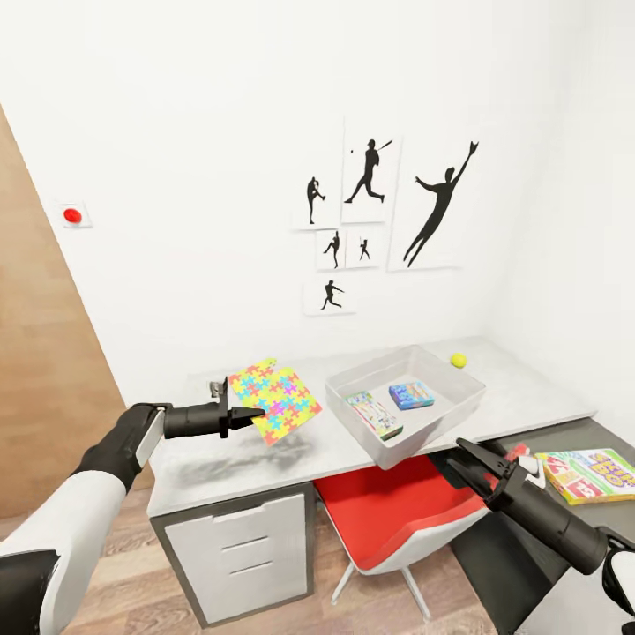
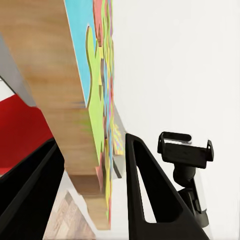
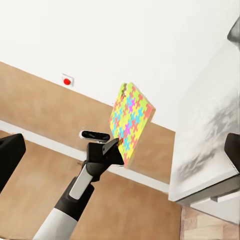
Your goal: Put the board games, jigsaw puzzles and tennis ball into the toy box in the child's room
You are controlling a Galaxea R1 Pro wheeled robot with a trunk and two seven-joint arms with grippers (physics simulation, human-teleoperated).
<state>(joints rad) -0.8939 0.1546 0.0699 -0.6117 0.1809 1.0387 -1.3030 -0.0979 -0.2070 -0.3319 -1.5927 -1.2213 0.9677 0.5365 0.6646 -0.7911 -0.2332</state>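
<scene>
My left gripper (image 1: 257,413) is shut on the edge of a jigsaw puzzle (image 1: 287,406), a bright multicoloured square held tilted above the table (image 1: 220,463). The left wrist view shows that puzzle (image 2: 97,100) edge-on between the black fingers (image 2: 150,200). Behind it another coloured square (image 1: 251,375) peeks out; I cannot tell whether it lies flat. The pale grey toy box (image 1: 423,437) holds a white-green board game (image 1: 375,414) and a small blue one (image 1: 411,394). A tennis ball (image 1: 458,359) lies behind the box. My right gripper (image 1: 454,451) hangs open below the box's front corner.
A yellow-green board game (image 1: 593,474) lies on the dark cabinet top at the right. A red and white chair (image 1: 397,516) stands tucked under the table beside white drawers (image 1: 242,547). A small black camera mount (image 1: 216,386) sits on my left gripper. A wooden door (image 1: 44,397) is at left.
</scene>
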